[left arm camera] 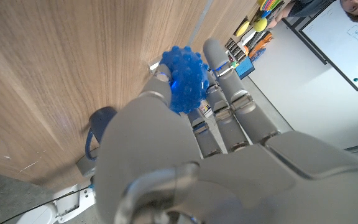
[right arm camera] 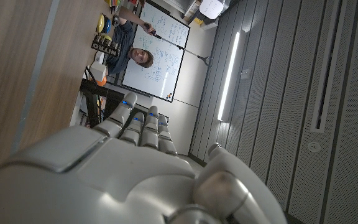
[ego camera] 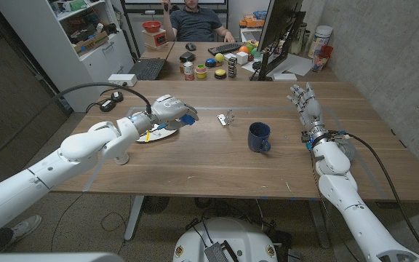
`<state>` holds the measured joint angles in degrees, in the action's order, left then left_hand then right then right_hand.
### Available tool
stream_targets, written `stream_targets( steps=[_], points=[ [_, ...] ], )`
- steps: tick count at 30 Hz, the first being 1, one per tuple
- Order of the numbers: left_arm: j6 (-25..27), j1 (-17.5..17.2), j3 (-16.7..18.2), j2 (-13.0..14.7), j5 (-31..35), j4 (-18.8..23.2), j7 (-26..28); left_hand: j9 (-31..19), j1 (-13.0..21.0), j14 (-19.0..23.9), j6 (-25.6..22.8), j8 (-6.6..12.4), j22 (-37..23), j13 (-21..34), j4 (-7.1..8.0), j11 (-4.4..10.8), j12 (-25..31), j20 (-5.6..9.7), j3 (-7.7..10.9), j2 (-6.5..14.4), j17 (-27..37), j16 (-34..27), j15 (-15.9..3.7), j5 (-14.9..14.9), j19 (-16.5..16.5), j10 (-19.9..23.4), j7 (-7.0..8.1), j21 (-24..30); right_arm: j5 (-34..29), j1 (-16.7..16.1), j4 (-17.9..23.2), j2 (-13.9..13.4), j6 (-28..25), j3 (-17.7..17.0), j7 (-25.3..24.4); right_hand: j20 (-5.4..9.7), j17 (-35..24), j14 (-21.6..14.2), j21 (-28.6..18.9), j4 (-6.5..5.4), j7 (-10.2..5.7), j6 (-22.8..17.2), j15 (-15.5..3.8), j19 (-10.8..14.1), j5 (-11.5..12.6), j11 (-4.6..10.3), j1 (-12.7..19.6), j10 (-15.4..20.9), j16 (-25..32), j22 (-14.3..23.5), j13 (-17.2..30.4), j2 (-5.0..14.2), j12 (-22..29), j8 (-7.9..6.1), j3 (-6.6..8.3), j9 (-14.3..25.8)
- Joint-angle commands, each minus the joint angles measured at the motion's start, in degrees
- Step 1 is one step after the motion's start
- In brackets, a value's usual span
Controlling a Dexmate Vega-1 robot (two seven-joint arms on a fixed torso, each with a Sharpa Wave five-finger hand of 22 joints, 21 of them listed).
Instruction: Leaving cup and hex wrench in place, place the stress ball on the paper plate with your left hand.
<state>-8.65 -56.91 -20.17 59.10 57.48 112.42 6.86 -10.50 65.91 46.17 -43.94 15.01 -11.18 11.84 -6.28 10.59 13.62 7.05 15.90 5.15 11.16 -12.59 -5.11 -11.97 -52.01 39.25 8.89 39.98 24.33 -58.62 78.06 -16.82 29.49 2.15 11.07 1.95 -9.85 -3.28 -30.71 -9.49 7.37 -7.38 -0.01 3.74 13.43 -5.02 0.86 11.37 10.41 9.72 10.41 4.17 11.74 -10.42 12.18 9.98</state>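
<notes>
My left hand (ego camera: 169, 109) grips a blue knobbly stress ball (ego camera: 188, 119) and holds it over the right edge of the white paper plate (ego camera: 160, 134), at the table's left. In the left wrist view the stress ball (left arm camera: 184, 79) sits between the fingers and thumb of the left hand (left arm camera: 216, 143). A dark blue cup (ego camera: 259, 136) stands at mid-table, and its rim (left arm camera: 98, 124) shows in the left wrist view. The small metal hex wrench (ego camera: 225, 118) lies between the plate and the cup. My right hand (ego camera: 305, 102) stands upright and open at the right, holding nothing.
At the table's far edge stand a laptop (ego camera: 146, 69), a monitor (ego camera: 276, 33), small jars and toys (ego camera: 209, 67). A person (ego camera: 195, 20) sits behind the table. A black cable (ego camera: 108, 91) loops over my left arm. A white cabinet (ego camera: 71, 36) stands at the back left.
</notes>
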Motion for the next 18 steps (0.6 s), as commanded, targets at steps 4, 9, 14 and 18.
stream_targets(
  steps=[4, 9, 14, 18],
  points=[
    [9.79, -1.25, 0.23, -0.87, 0.48, 0.94, 0.00, -0.30, -0.01, 2.76, -6.27, -0.52, 0.01, 0.27, 1.20, -0.08, 0.64, 3.93, 1.16, 1.01, 0.06, -0.42, -8.10, -0.44, -2.31, 3.18, -4.48, 1.86, 0.08, -0.04, -0.18, -0.02, 0.13, 0.17, -0.09, 2.64, -0.21, -0.56, 0.19, 0.01, -0.10, -0.67, 0.20, 0.55, 0.50, -0.05, 0.42, 0.56, 0.08, 0.33, 0.16, 3.75, 0.47, -0.34, -0.07, 0.21],
    [13.11, -1.02, -0.20, -1.18, 1.12, 0.93, -1.08, -0.30, -0.13, 3.74, -7.05, -0.70, 0.08, 0.24, 1.28, -0.27, 0.53, 3.94, 1.30, 1.01, -0.02, -0.43, -8.10, -0.41, -2.96, 3.87, -4.94, 2.45, 0.01, 0.00, -0.06, -0.08, -0.04, 0.23, -0.17, 2.68, -0.21, -0.58, 0.27, 0.00, -0.11, -0.69, 0.18, 0.61, 0.50, 0.01, 0.42, 0.57, 0.08, 0.33, 0.16, 3.75, 0.46, -0.33, -0.07, 0.21],
    [15.73, -0.12, -0.83, -1.61, 1.20, 0.10, -2.04, -0.30, -0.37, 4.20, -7.40, -0.92, 0.14, 0.22, 1.40, -0.42, 0.35, 3.96, 1.32, 0.90, -0.10, -0.31, -8.06, -0.37, -3.37, 4.11, -5.16, 2.82, 0.00, 0.05, 0.05, -0.12, -0.07, 0.32, -0.12, 2.64, -0.21, -0.62, 0.37, 0.01, -0.10, -0.71, 0.16, 0.66, 0.50, -0.07, 0.42, 0.65, 0.08, 0.34, 0.16, 3.74, 0.48, -0.33, -0.08, 0.21],
    [16.86, 0.69, -1.18, -1.71, 0.50, -0.81, -2.18, -0.32, -0.52, 4.43, -7.48, -1.10, 0.20, 0.21, 1.47, -0.46, 0.27, 3.99, 1.35, 0.83, -0.15, -0.22, -8.04, -0.34, -3.52, 4.37, -5.22, 2.98, -0.07, -0.01, 0.43, -0.27, -0.35, 0.34, -0.23, 2.64, -0.21, -0.62, 0.45, 0.01, -0.09, -0.73, 0.21, 0.70, 0.50, 0.00, 0.42, 0.63, 0.08, 0.34, 0.16, 3.74, 0.47, -0.33, -0.09, 0.21]
  ],
)
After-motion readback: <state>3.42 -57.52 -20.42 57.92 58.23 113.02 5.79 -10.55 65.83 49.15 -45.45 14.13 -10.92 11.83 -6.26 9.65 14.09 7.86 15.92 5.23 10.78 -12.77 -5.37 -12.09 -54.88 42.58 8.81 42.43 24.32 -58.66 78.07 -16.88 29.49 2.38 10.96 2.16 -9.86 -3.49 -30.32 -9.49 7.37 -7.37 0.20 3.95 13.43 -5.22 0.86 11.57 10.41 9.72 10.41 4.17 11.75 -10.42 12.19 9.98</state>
